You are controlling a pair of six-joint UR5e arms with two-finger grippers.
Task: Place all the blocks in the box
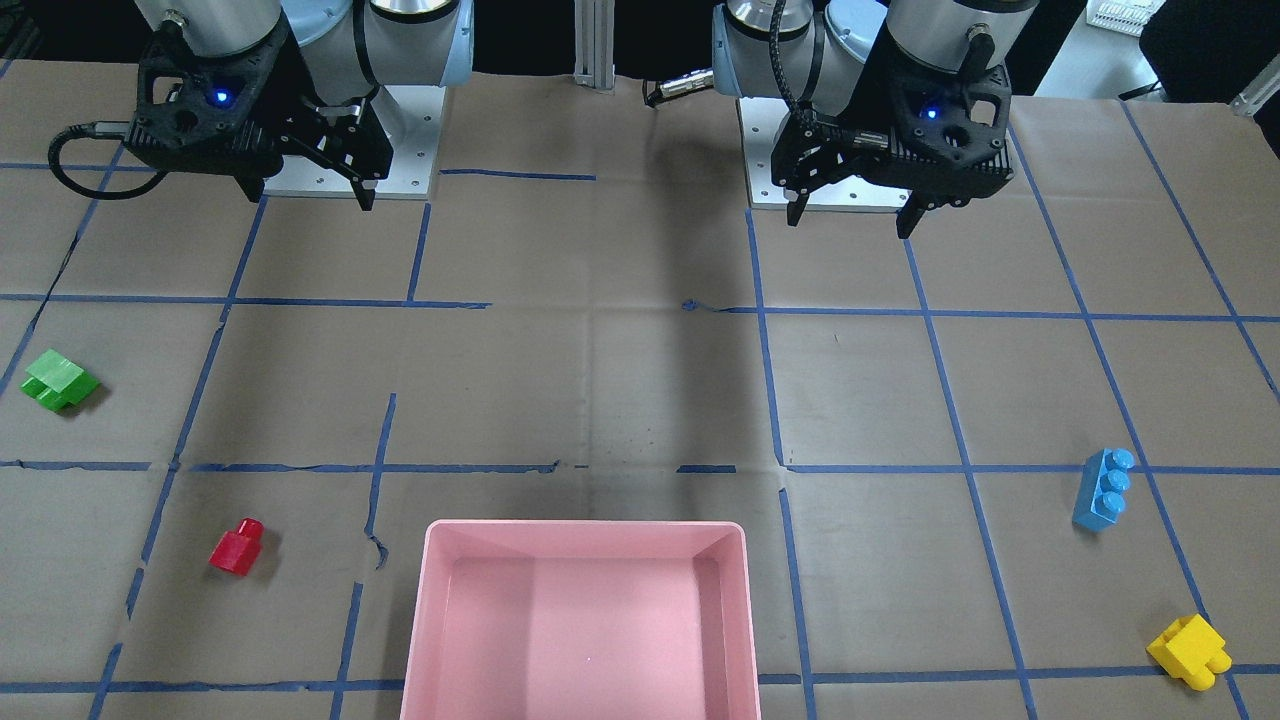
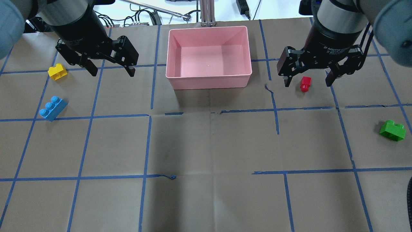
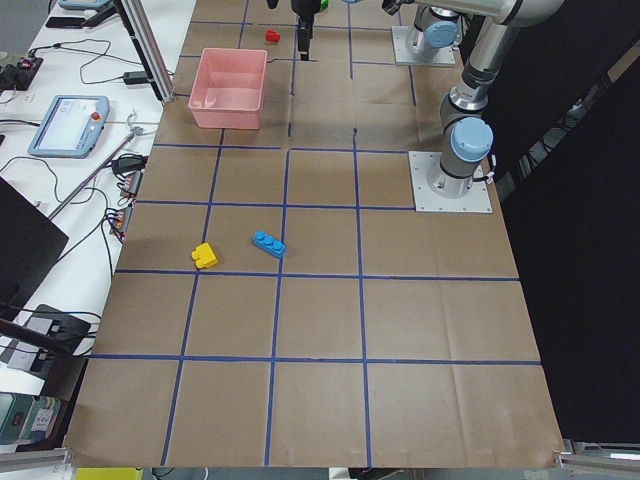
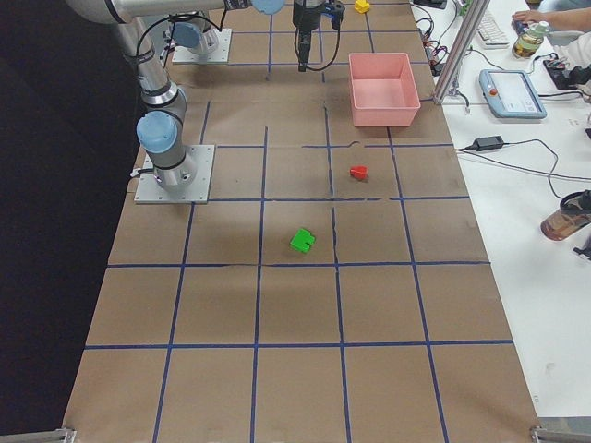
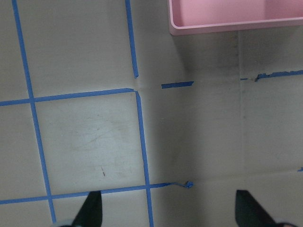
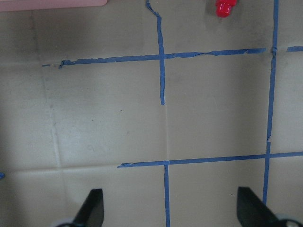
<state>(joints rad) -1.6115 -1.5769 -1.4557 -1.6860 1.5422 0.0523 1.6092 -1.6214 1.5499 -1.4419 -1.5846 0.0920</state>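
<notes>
On the worktop [image 2: 209,145] the box [image 2: 208,82] sits empty, far centre. The left pincer [image 2: 112,73] and right pincer [image 1: 308,198] hang spread. The blue block [image 2: 53,108] and yellow block [image 2: 57,71] lie left, the green block [image 2: 392,130] and red block [image 2: 305,83] right. An off-centre pinch might squirt them away.

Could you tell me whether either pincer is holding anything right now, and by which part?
Nothing is held: both the left pincer and right pincer hang open and empty.

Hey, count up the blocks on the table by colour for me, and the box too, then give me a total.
Green block: 1
Red block: 1
Blue block: 1
Yellow block: 1
Pink box: 1
Total: 5
</notes>
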